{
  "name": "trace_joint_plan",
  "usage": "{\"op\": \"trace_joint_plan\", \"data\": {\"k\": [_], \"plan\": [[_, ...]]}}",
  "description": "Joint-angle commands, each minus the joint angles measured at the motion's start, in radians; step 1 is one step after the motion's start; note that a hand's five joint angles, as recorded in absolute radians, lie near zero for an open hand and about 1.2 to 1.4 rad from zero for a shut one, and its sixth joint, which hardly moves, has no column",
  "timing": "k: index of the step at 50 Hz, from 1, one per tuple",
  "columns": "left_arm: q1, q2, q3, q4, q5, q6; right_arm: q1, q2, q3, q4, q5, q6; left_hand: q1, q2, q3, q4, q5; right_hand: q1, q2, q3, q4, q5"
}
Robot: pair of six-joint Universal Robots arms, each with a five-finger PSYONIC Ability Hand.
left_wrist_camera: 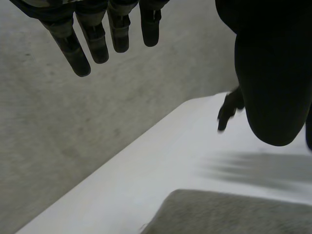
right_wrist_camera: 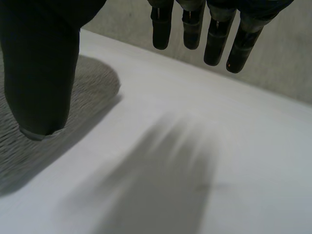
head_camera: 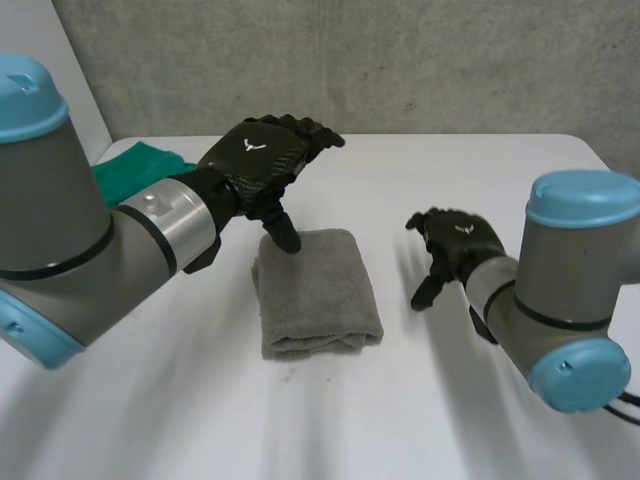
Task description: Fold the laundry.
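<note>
A grey towel (head_camera: 316, 290) lies folded into a small rectangle at the middle of the white table (head_camera: 430, 400). My left hand (head_camera: 265, 160) hovers over the towel's far edge, fingers straight and spread, thumb pointing down toward the cloth; it holds nothing. In the left wrist view its fingers (left_wrist_camera: 97, 39) are straight and the towel (left_wrist_camera: 229, 214) lies below the palm. My right hand (head_camera: 455, 245) is to the right of the towel, apart from it, open and empty. The right wrist view has its straight fingers (right_wrist_camera: 214, 36) above bare table, with the towel (right_wrist_camera: 44, 141) beside the thumb.
A green cloth (head_camera: 140, 165) lies at the table's far left, partly behind my left arm. A grey concrete wall (head_camera: 400, 60) stands behind the table's far edge. Bare table lies in front of the towel and to its right.
</note>
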Motion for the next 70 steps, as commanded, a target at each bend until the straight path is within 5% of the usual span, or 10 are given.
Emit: {"op": "trace_joint_plan", "data": {"k": [1,17,43,45,54,61,70], "plan": [[0.039,-0.004,0.009,-0.071,0.102,-0.040,-0.006,0.024,0.069,-0.005,-0.116,0.125,0.010,-0.006,-0.010,-0.006,-0.022,0.068,0.043,0.042,0.048,0.037],[0.041,-0.011,0.007,-0.074,0.095,-0.042,0.071,0.198,-0.071,-0.048,-0.153,0.228,0.007,-0.008,-0.013,-0.009,-0.025,0.156,0.131,0.130,0.136,0.125],[0.044,-0.018,-0.004,-0.071,0.096,-0.042,0.167,0.281,-0.192,-0.037,-0.152,0.240,0.007,-0.008,-0.013,-0.009,-0.025,0.189,0.163,0.163,0.168,0.158],[0.044,-0.018,-0.004,-0.071,0.096,-0.042,0.167,0.282,-0.201,-0.039,-0.152,0.239,0.007,-0.008,-0.013,-0.009,-0.025,0.250,0.224,0.224,0.230,0.219],[0.044,-0.018,-0.007,-0.071,0.096,-0.043,0.167,0.343,-0.328,-0.036,-0.141,0.227,0.007,-0.008,-0.013,-0.009,-0.025,1.186,1.160,1.160,1.165,1.154],[0.045,-0.019,-0.008,-0.071,0.096,-0.043,0.144,0.383,-0.451,-0.019,-0.130,0.118,0.007,-0.008,-0.013,-0.009,-0.025,1.186,1.160,1.160,1.166,1.155],[0.045,-0.018,-0.002,-0.069,0.095,-0.042,-0.073,0.541,-0.796,0.073,-0.110,-0.025,0.007,-0.008,-0.013,-0.009,-0.025,1.186,1.160,1.160,1.166,1.155]]}}
